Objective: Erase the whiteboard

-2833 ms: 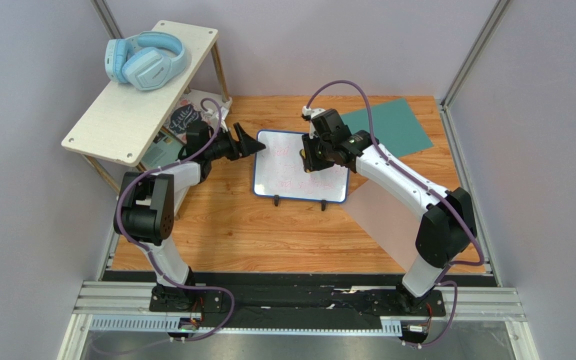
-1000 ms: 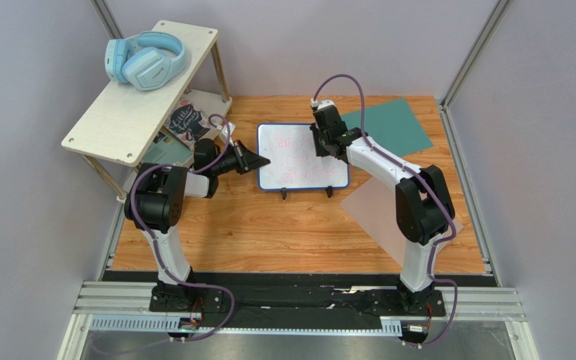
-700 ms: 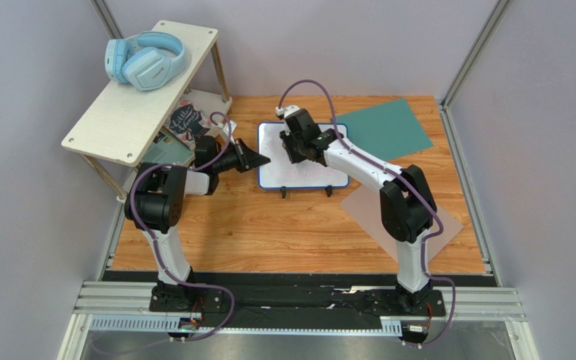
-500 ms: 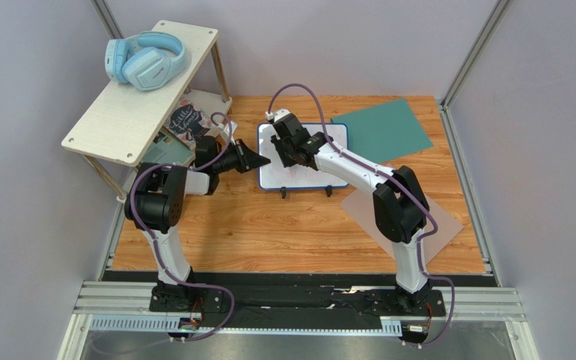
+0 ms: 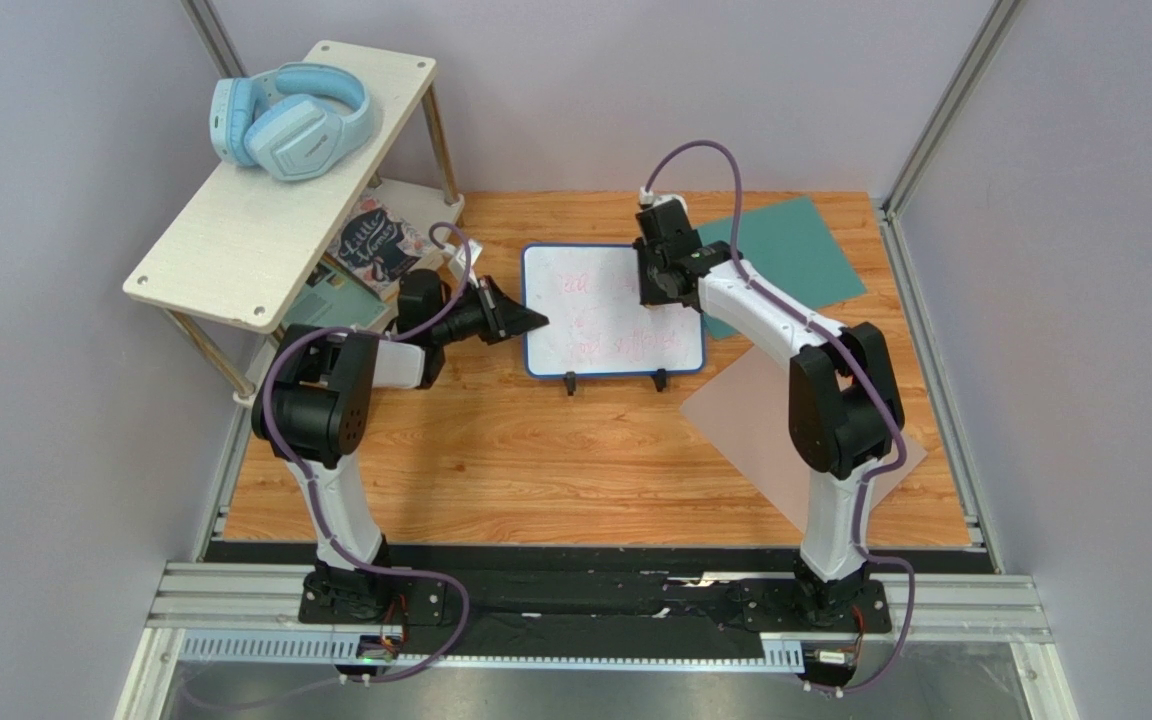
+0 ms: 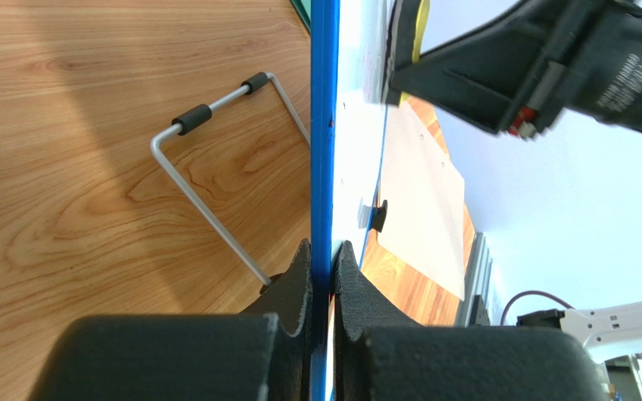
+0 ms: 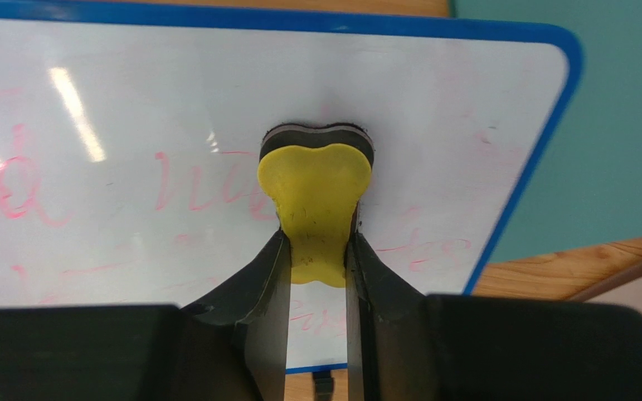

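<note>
top view: the whiteboard (image 5: 612,308) is a glossy white rectangle in a thin blue frame with rounded corners, with faint pink scribbles across it. it stands propped on the wood-grain table (image 5: 537,450). my left gripper (image 5: 534,320) meets its left edge. my right gripper (image 5: 660,288) sits over its upper right corner, with a flat teal sheet (image 5: 800,248) just beyond.

left wrist: black fingers (image 6: 299,276) pinched almost together on the blue frame, the board's edge running straight out between them. a bent wire stand (image 6: 192,118) with dark rubber sleeves is behind the board, to one side of the fingers.

right wrist: jaws narrow, clamped on a yellow lobed eraser (image 7: 316,200). its dark felt face lies against the white surface just ahead of the fingertips, among pink strokes near the board's right edge.
</note>
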